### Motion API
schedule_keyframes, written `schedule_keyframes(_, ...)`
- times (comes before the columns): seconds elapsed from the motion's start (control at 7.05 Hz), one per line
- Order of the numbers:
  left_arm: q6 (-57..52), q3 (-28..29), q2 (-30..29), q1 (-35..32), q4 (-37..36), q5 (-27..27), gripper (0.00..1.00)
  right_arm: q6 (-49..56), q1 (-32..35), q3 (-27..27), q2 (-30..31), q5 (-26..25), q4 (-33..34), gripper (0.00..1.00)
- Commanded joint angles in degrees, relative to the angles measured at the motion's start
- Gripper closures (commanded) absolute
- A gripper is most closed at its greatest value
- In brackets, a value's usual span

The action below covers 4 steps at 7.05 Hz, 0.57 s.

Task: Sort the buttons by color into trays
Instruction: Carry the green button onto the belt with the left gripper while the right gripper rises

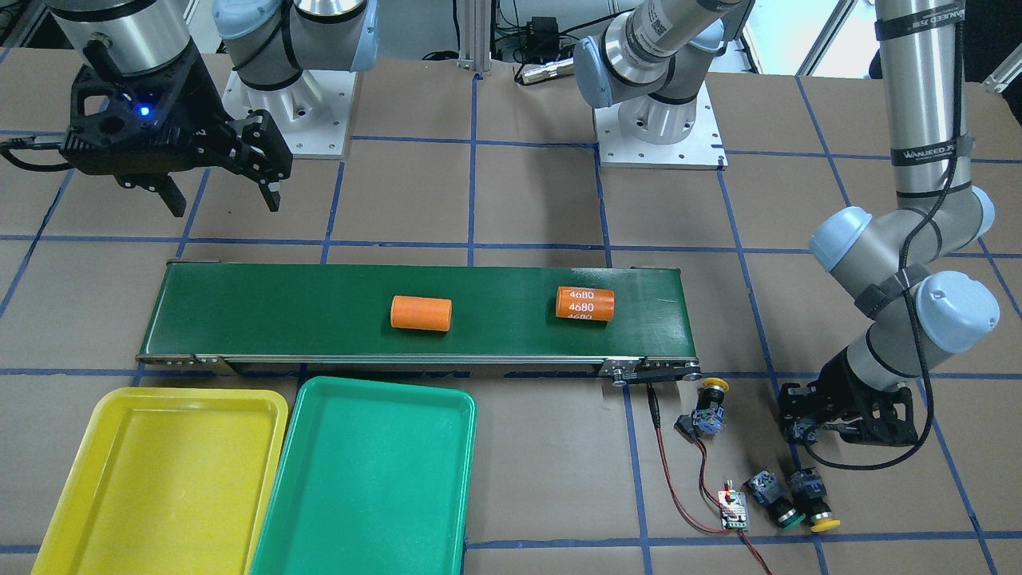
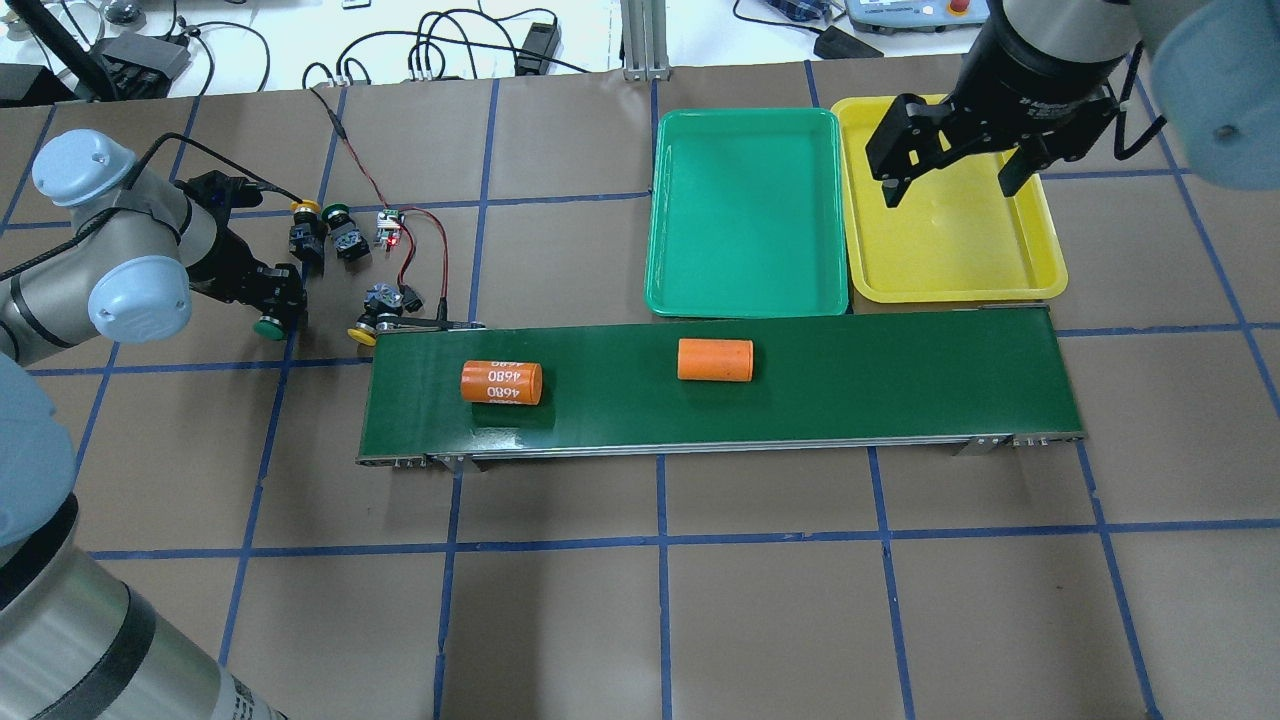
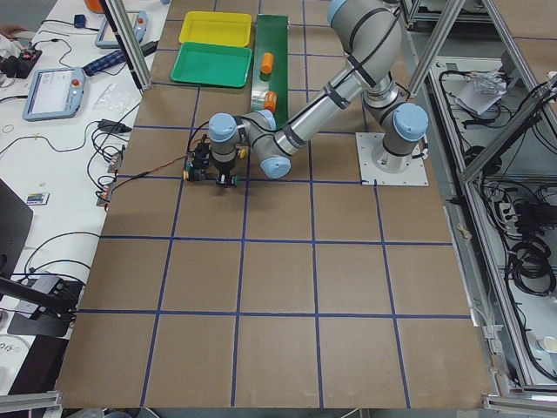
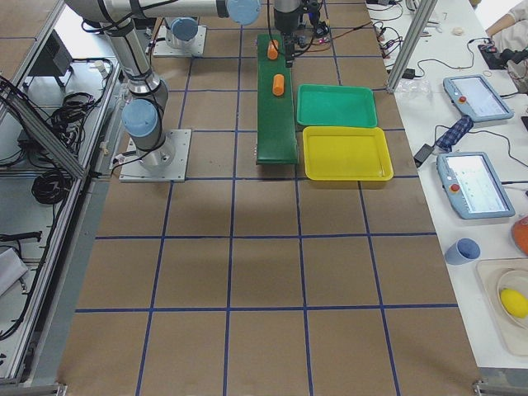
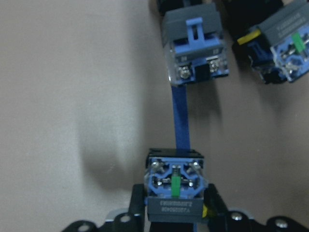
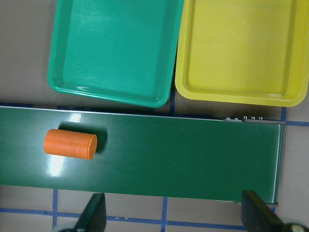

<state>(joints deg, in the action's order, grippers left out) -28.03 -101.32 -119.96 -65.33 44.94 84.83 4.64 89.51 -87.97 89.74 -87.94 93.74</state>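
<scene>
My left gripper [image 2: 272, 305] is shut on a green-capped button [image 2: 268, 326] near the table's left end. In the left wrist view its black-and-blue body [image 5: 175, 186] sits between the fingers, casting a shadow on the table. Two buttons, one yellow [image 2: 303, 225] and one green [image 2: 343, 230], lie just beyond. Another yellow button [image 2: 370, 320] lies at the belt's end. My right gripper [image 2: 950, 170] hangs open and empty over the yellow tray [image 2: 950, 290]. The green tray [image 2: 745, 295] beside it holds nothing.
A long dark-green conveyor belt [image 2: 800, 400] crosses the middle and carries two orange cylinders [image 2: 501, 382] [image 2: 715, 360]. A small circuit board [image 2: 388, 228] with red-black wires lies beside the buttons. Cables and boxes crowd the far table edge.
</scene>
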Motion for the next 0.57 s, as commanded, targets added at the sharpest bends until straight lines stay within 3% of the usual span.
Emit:
schedule_keyframes(0.0, 0.08, -0.10, 2.44, -1.19, 0.58, 0.07, 1.00, -0.07, -0.04, 3.84, -2.55, 0.14, -0.48, 0.00)
schedule_keyframes(0.43, 2.35, -1.68, 14.27, -5.84, 11.97, -0.28, 1.00, 0.63, -0.48, 3.95, -3.61, 0.92, -0.05, 0.00)
